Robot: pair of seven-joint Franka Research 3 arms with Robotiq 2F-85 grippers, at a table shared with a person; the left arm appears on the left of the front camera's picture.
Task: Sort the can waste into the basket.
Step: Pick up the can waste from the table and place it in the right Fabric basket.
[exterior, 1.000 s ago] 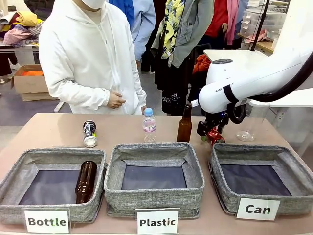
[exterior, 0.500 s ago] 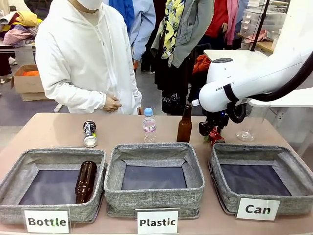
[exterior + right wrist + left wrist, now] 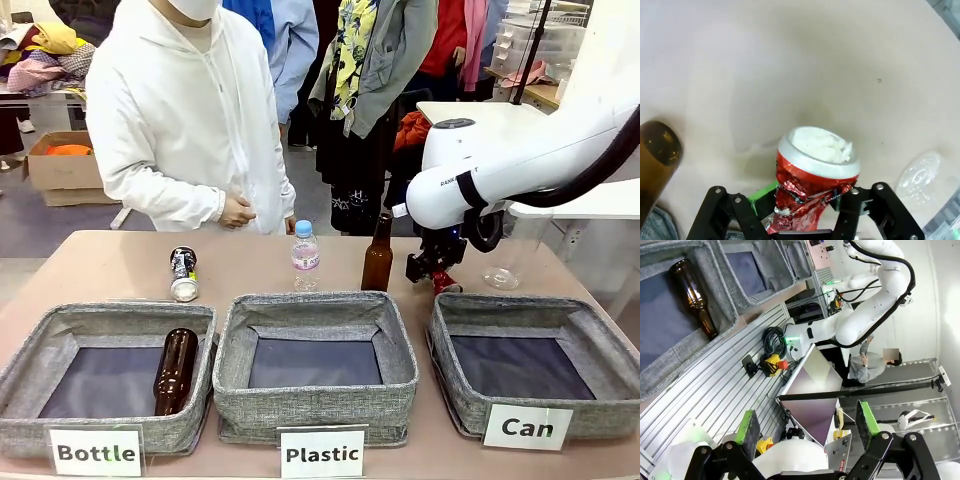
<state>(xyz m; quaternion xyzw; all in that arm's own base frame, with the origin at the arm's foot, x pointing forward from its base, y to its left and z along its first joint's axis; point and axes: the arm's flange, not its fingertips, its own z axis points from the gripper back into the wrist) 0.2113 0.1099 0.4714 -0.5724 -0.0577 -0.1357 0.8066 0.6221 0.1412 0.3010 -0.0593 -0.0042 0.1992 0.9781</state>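
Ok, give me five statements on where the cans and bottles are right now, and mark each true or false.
1. The right hand is shut on the crushed red can. True.
2. The Can basket already holds a can. False: the red one is in the right hand beyond its far rim, and the black can lies on the table.
3. A brown glass bottle lies in the Bottle basket. True.
4. The left hand grips the black can. False: it is open, holding nothing.
5. The clear plastic bottle lies on its side. False: it stands upright.
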